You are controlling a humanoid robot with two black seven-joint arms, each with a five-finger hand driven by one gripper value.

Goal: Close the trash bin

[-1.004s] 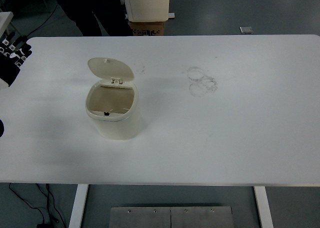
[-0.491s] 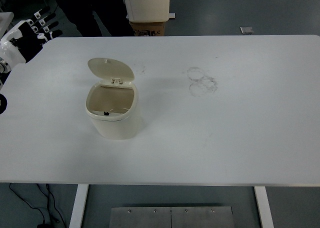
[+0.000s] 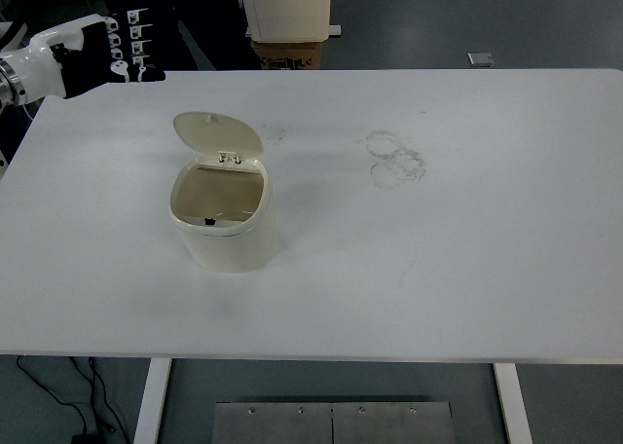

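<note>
A cream trash bin [image 3: 226, 232] stands on the left half of the white table [image 3: 438, 259]. Its round lid [image 3: 216, 135] is tipped up and back on the hinge, so the inside shows. My left hand [image 3: 122, 50] is at the table's far left corner, above and left of the lid and well apart from it. Its black fingers [image 3: 136, 35] are stretched out flat to the right and hold nothing. My right hand is out of the picture.
Faint grey ring marks [image 3: 394, 160] stain the table right of the bin. Behind the far edge stand a cream cabinet [image 3: 285, 6] on a cardboard box [image 3: 286, 55] and a dark figure's legs [image 3: 165, 25].
My left hand has risen from the left edge and swung right and forward toward the far left corner, closing on the lid. The bin has not moved.
</note>
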